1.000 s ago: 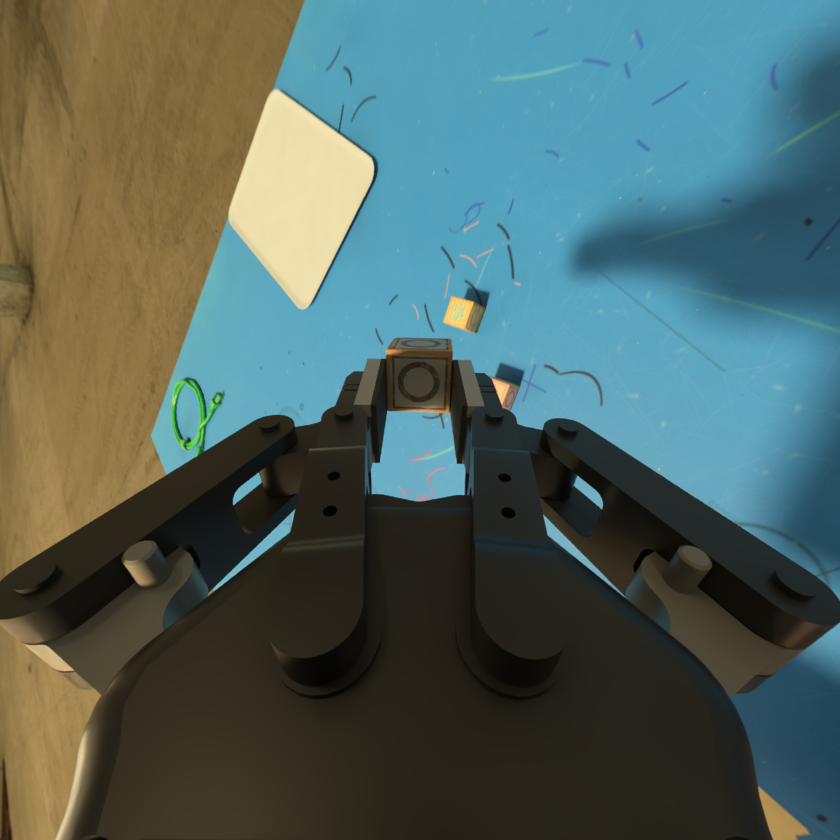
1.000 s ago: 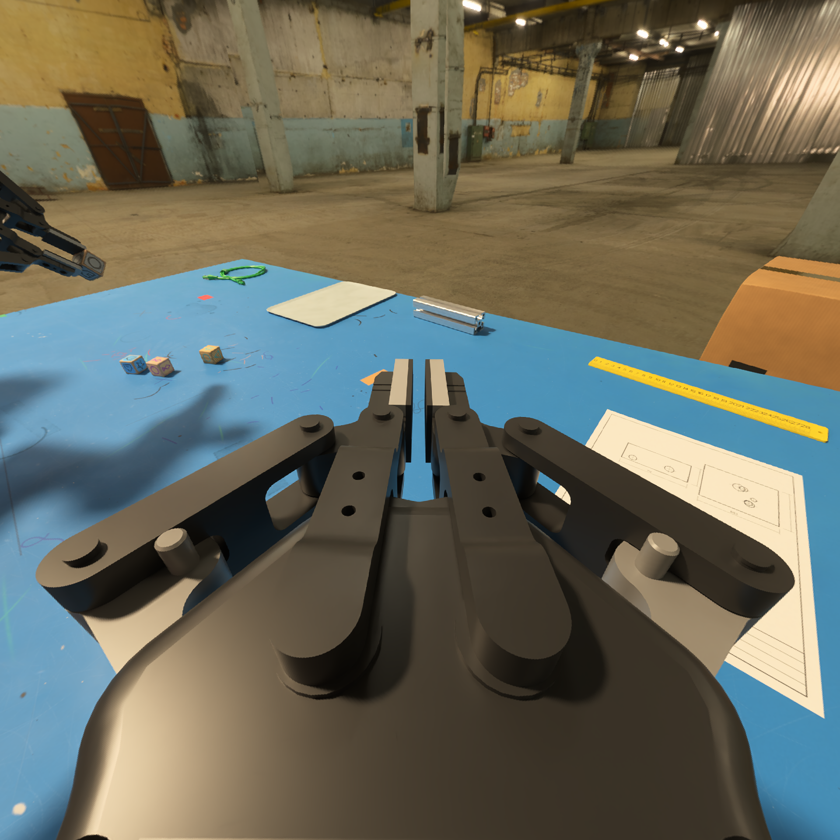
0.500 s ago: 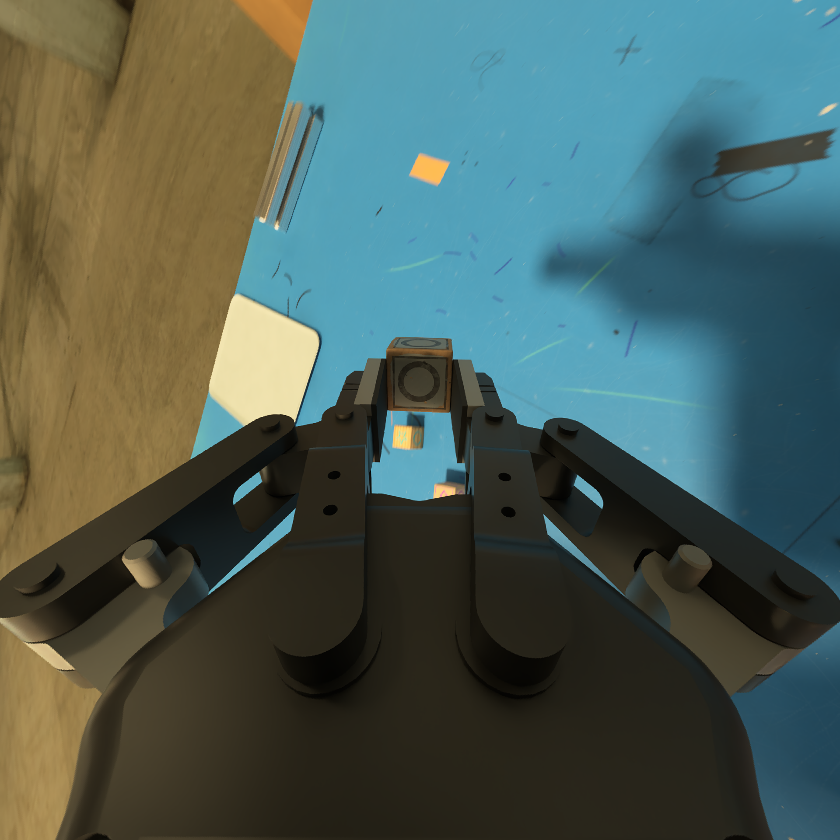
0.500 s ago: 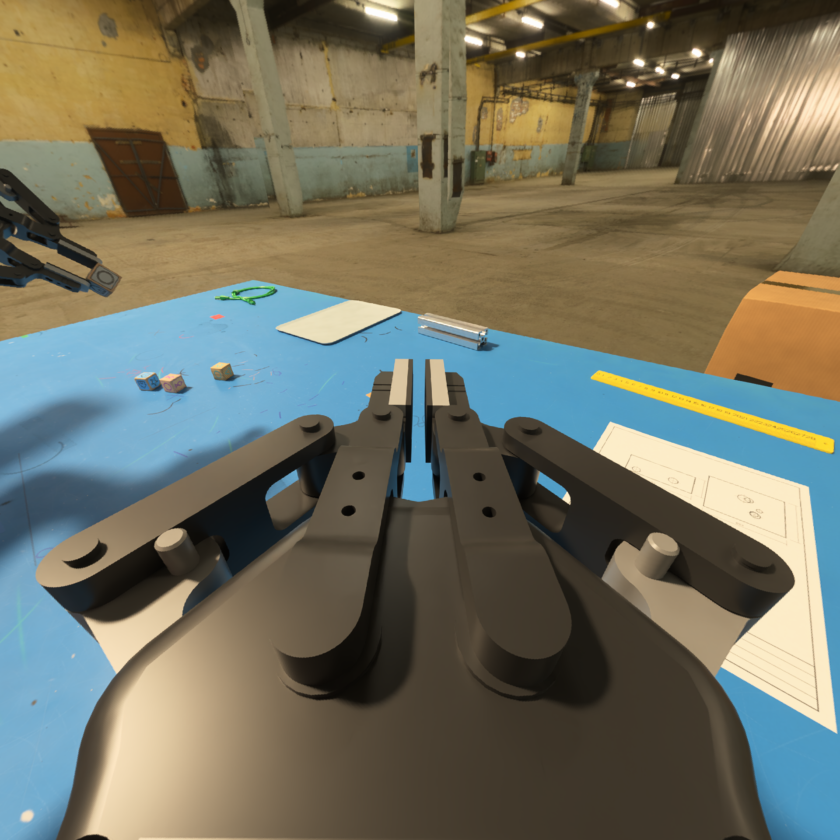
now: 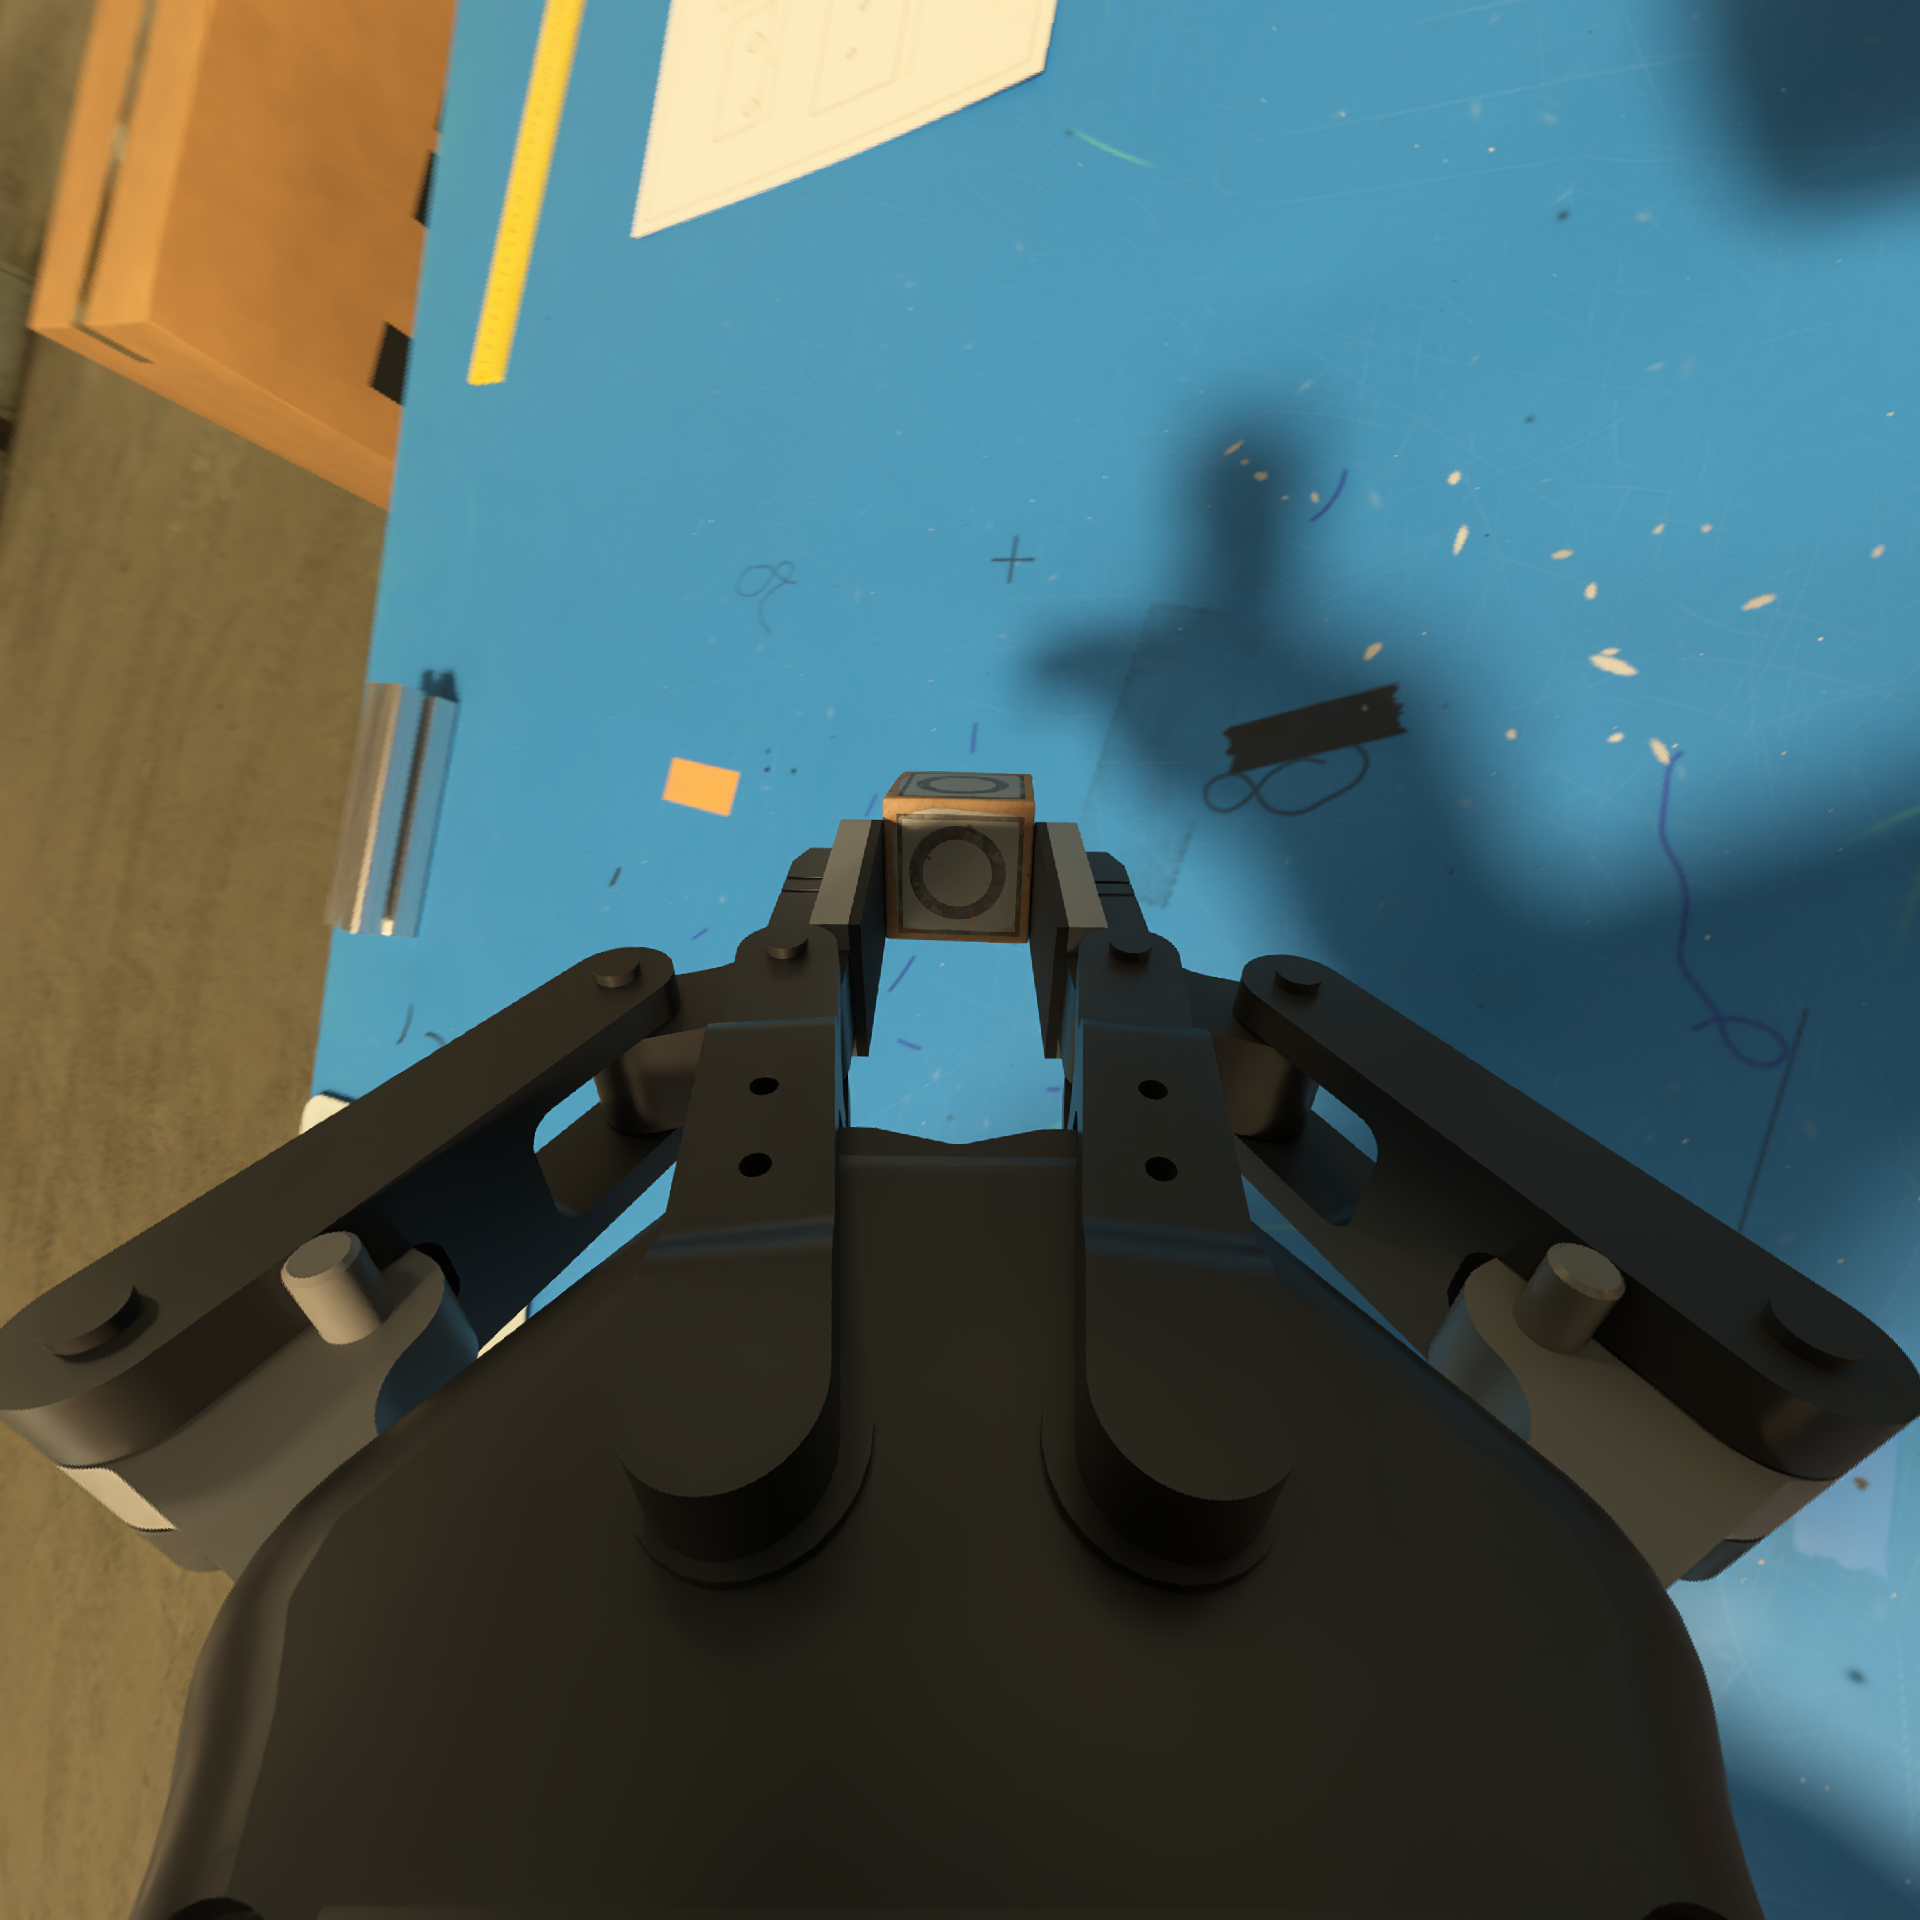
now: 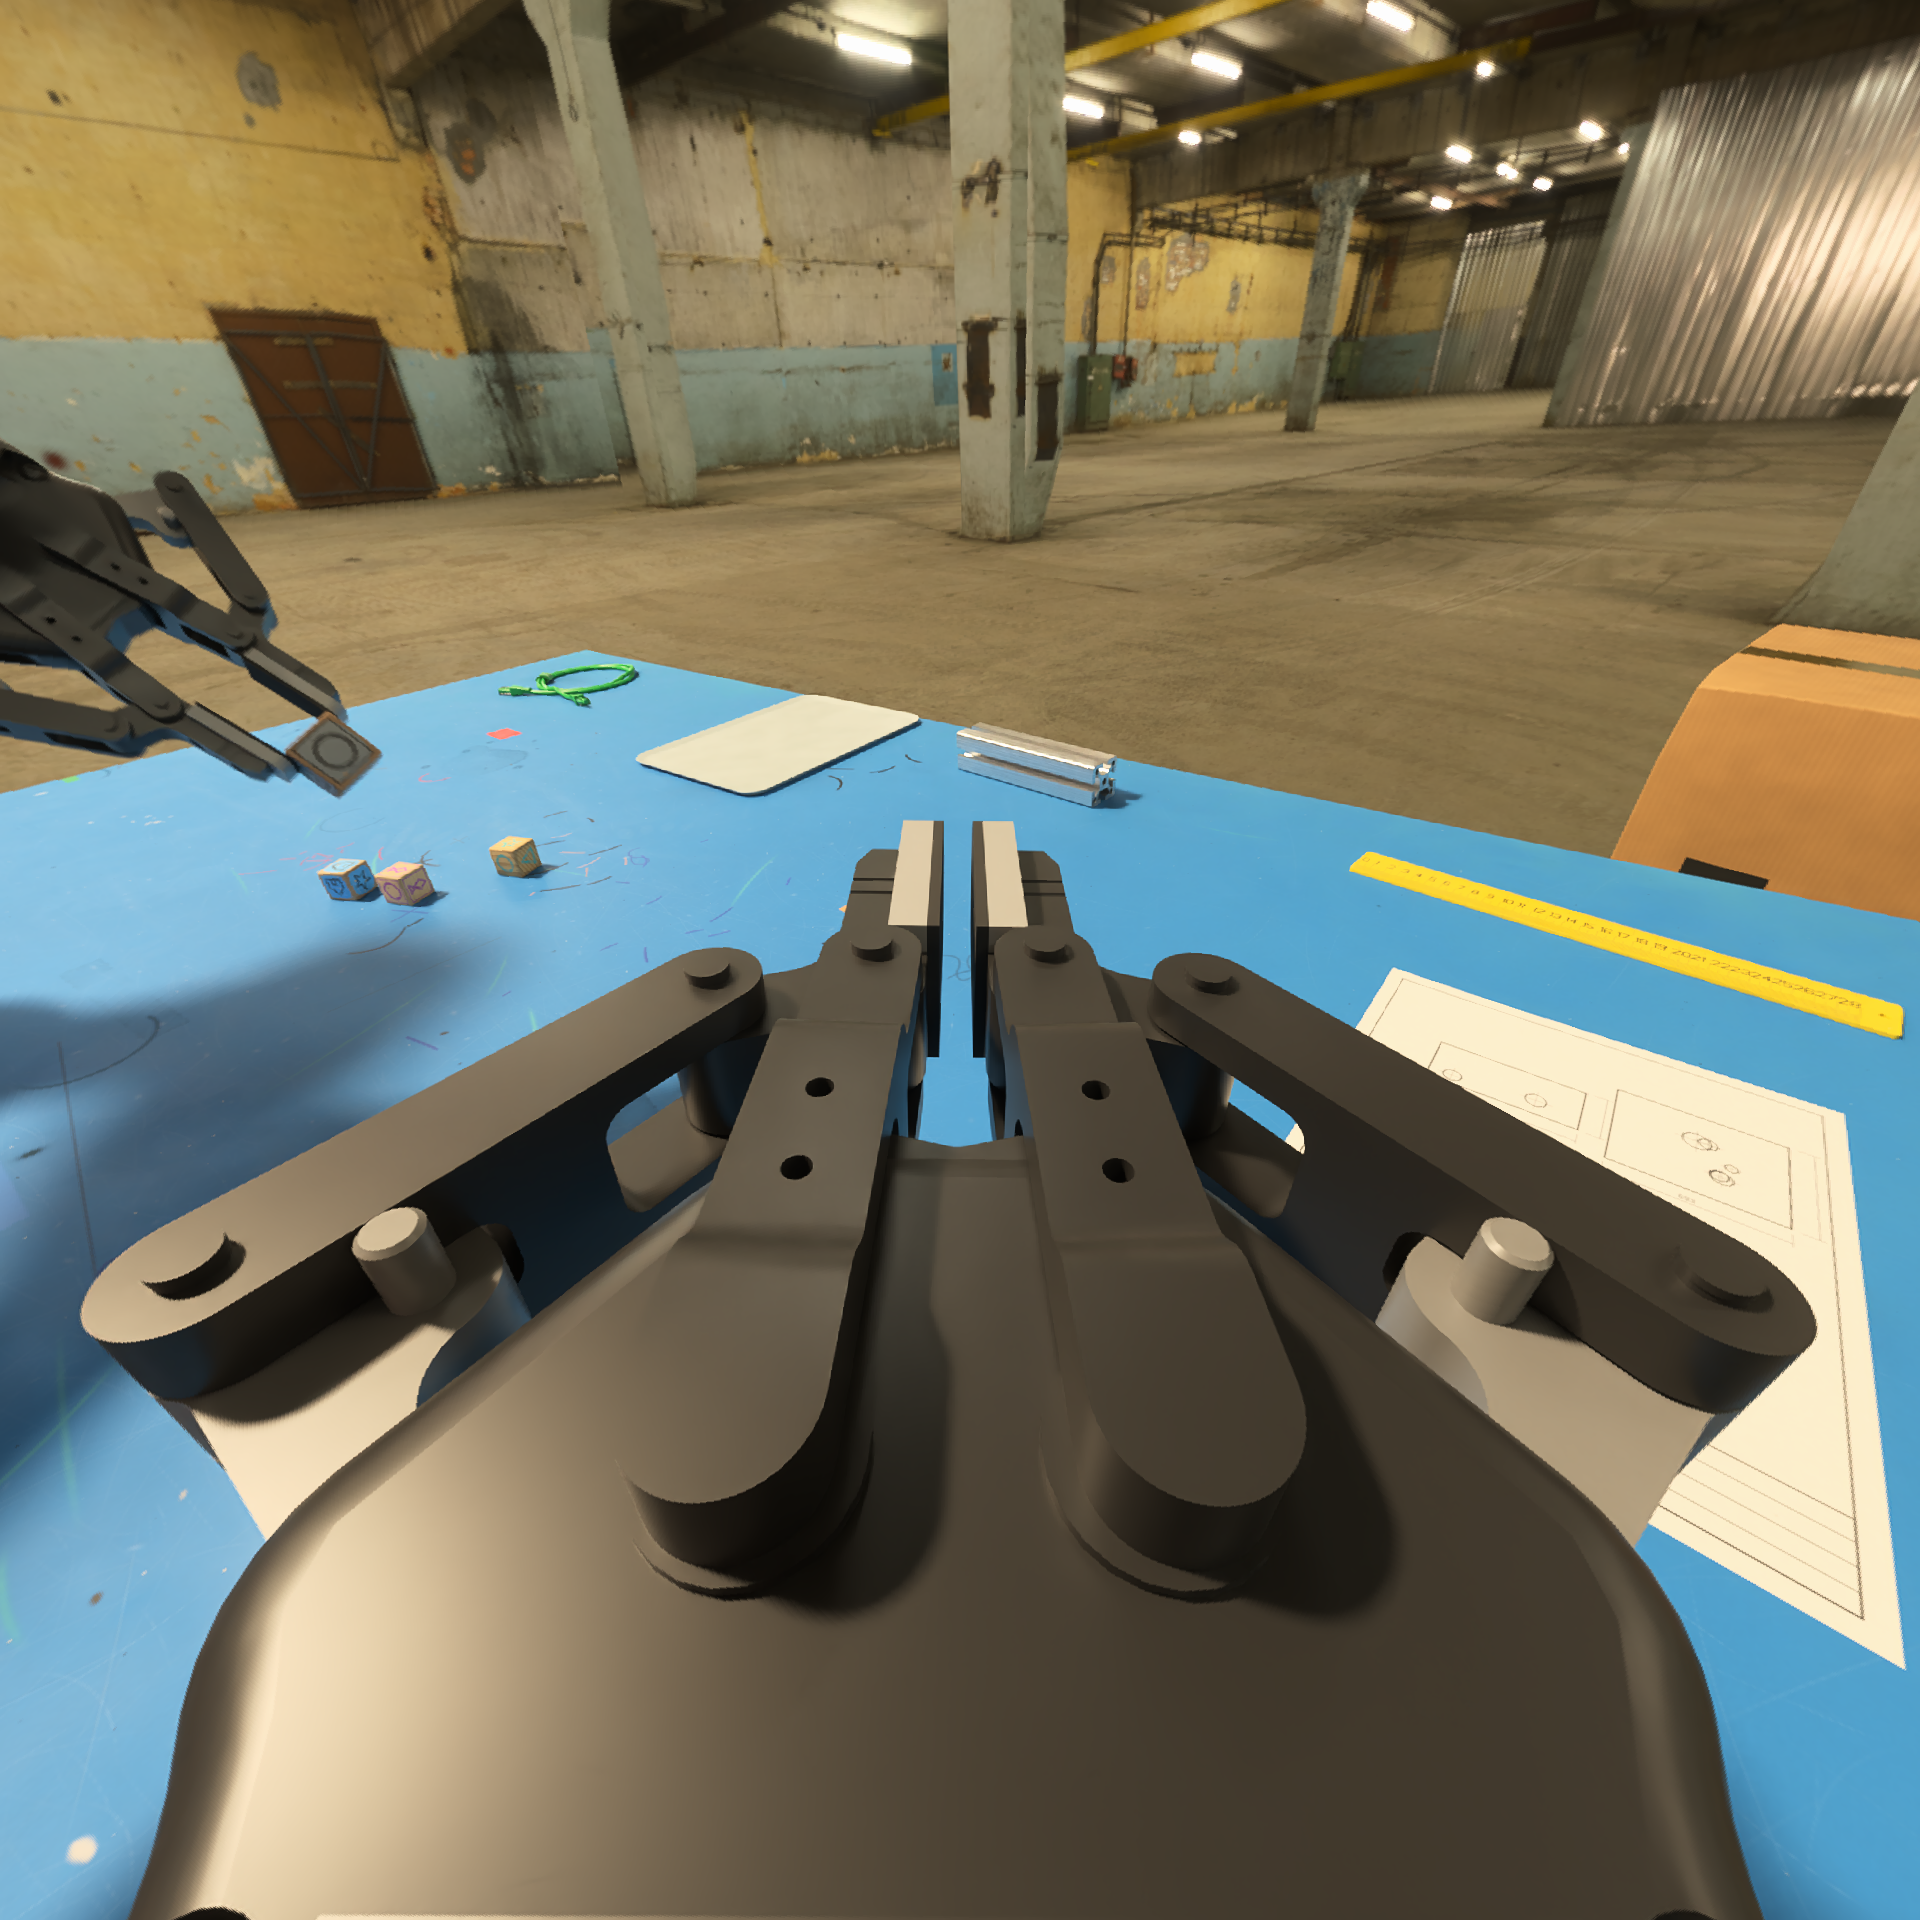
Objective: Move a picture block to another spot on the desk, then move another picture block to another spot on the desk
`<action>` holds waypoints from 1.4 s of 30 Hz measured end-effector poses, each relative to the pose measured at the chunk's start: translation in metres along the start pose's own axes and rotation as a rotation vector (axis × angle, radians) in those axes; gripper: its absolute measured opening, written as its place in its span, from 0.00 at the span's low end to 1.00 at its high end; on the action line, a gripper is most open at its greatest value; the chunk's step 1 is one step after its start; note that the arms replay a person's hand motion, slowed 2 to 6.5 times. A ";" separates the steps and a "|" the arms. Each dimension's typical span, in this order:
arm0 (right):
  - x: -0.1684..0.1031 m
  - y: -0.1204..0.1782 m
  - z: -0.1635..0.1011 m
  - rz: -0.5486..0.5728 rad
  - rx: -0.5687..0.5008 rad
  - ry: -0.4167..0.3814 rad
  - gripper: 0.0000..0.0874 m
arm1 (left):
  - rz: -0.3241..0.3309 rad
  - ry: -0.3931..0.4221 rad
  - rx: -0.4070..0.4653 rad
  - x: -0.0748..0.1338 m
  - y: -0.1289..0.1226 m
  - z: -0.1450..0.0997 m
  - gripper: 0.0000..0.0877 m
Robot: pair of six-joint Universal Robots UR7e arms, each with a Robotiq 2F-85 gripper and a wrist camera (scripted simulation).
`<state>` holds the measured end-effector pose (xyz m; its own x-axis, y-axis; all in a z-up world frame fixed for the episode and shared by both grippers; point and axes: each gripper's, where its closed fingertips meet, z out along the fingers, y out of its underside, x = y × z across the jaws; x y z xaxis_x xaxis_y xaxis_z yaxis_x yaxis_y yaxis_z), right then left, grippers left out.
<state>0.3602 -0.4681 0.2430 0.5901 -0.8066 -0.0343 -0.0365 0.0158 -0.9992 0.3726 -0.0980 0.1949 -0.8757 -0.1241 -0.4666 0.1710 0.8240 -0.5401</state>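
We see the left pincer (image 5: 958,868) closed on a picture block (image 5: 958,857), one finger flat on each side face, ring-pattern face toward the camera. In the right wrist view the same block (image 6: 332,752) hangs well above the blue worktop (image 6: 260,1039), clear of the surface, tilted on a corner. Three more blocks sit on the worktop: a blue one (image 6: 346,879) touching or just beside a pink one (image 6: 405,883), and a tan one (image 6: 514,857) a little apart. The right pincer (image 6: 958,873) has only a narrow slit between its fingers, nothing in it, and hovers low over the worktop. Also around: white pad (image 6: 779,741), metal rail (image 6: 1037,766), green cable (image 6: 571,683), yellow ruler (image 6: 1621,940), drawing sheet (image 6: 1704,1195), cardboard box (image 6: 1787,748), orange tag (image 5: 701,785), black tape (image 5: 1314,725). We judge step one is midway: block lifted, not yet set down. The block looks like wood, so probably light, stiff and not fragile. Its flat parallel faces suit a grip across two opposite sides near the middle, as now. Printed faces may be a bit slick, so we would want a firm squeeze and a level release to stop it rolling. For the second move the tan one looks easiest, since it stands alone with both sides free.
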 end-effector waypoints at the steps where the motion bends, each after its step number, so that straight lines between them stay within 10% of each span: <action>1: 0.000 0.000 0.000 -0.001 0.000 0.000 0.06 | 0.000 0.016 -0.009 0.004 -0.002 0.007 0.29; 19: 0.001 -0.002 -0.009 0.002 0.000 0.014 0.06 | 0.024 0.256 -0.224 0.057 -0.001 0.109 0.29; 42: 0.002 0.010 -0.008 -0.040 -0.098 0.043 0.06 | 0.078 0.396 -0.367 0.078 0.008 0.159 0.29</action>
<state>0.3546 -0.4743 0.2328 0.5573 -0.8302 0.0085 -0.0936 -0.0730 -0.9929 0.3772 -0.1891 0.0430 -0.9820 0.1040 -0.1577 0.1351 0.9702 -0.2012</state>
